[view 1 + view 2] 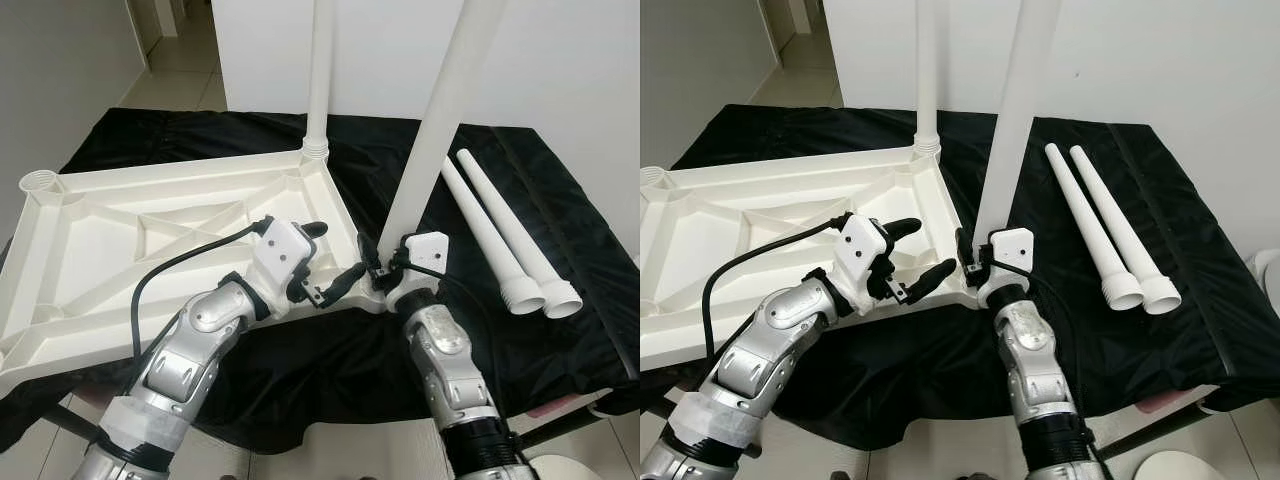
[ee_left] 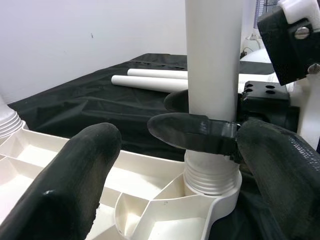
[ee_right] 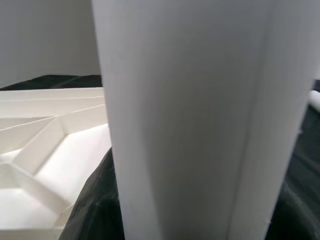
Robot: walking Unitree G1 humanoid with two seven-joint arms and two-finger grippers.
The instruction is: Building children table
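1. No readable text, label, brand, number or sign anywhere.
2. White plastic tabletop (image 1: pixel 150 230): plain ribbed underside, unmarked.
3. White legs (image 1: pixel 500 235): unmarked.
4. Black cloth (image 1: pixel 560 200): unmarked.

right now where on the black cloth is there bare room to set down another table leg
Bare cloth lies between the upright near leg and the two loose legs, and along the far edge behind the tabletop. Some lies right of the loose legs. It is crowded at the near corner, where the right pincer grips the leg and the left pincer hovers open.
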